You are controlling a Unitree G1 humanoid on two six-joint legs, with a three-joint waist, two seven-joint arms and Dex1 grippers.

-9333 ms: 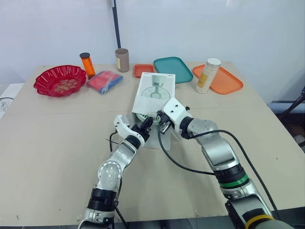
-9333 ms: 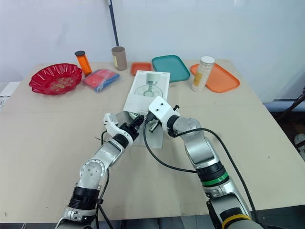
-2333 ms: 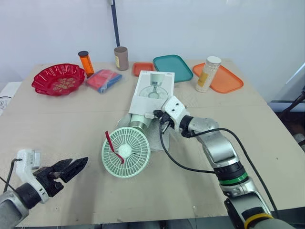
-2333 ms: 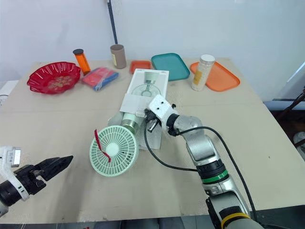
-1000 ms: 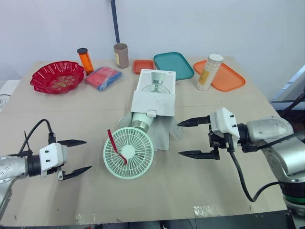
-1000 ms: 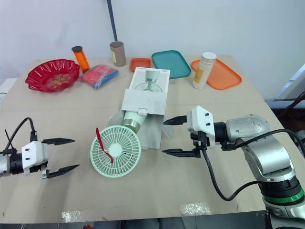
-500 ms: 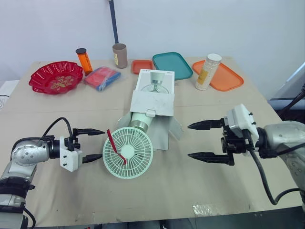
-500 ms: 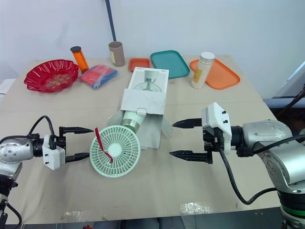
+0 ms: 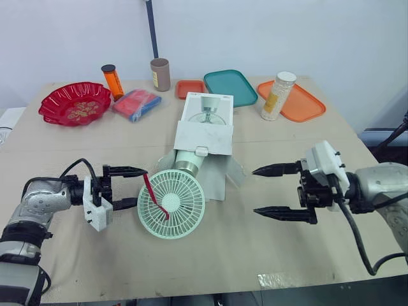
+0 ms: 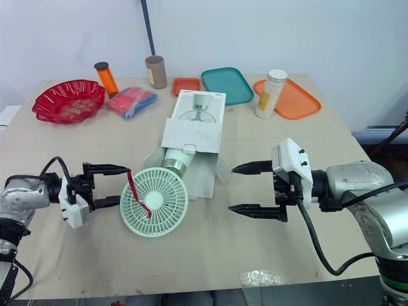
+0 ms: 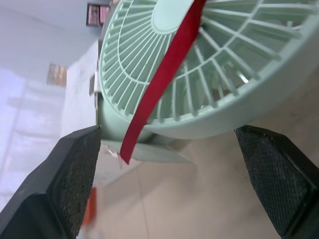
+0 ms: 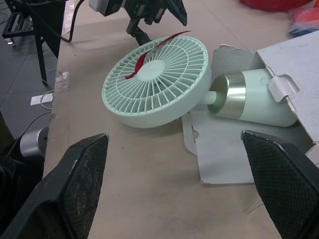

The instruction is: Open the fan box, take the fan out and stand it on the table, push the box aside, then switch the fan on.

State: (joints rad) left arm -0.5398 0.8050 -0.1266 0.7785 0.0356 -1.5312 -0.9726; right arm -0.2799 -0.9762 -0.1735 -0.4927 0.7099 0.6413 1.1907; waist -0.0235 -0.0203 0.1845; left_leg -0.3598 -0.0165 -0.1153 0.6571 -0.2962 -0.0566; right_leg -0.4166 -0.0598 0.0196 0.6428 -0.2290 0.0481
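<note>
Left wrist view: my left gripper (image 11: 167,130) is spread wide. Its two fingers flank the rim of the fan (image 11: 209,64), close to it with a gap showing on each side.
Red strip: a red ribbon (image 11: 164,74) lies across the grille, and its loose end hangs near one fingertip.
Table edge: a scrap of clear tape (image 9: 273,279) is stuck to the table (image 9: 210,255) on my right.
Right gripper: my right gripper (image 9: 254,191) is also spread and holds nothing. It hovers to the right of the box flaps, apart from them.
Fan position: it lies on its side on the table. The pale green grille head is nearest me, tilted up. The metallic base sits in the mouth of the box (image 9: 205,127).
Fan axis: the long axis runs from near-left to far-right, in line with the box.
In the way: the splayed flaps lie between my right gripper and the fan base.
Writing: the white box top carries a printed picture of a fan, but its text is too small for me to read.
Far left: a red bowl (image 9: 74,107), an orange bottle (image 9: 113,80) with a black cap, a red-and-blue packet (image 9: 136,104) and a brown tube (image 9: 160,74) whose yellow label I cannot read.
Far right: a small orange tray (image 9: 190,88), a teal tray (image 9: 230,87), and a white-lidded jar (image 9: 278,95) at the edge of a larger orange tray (image 9: 301,107).
</note>
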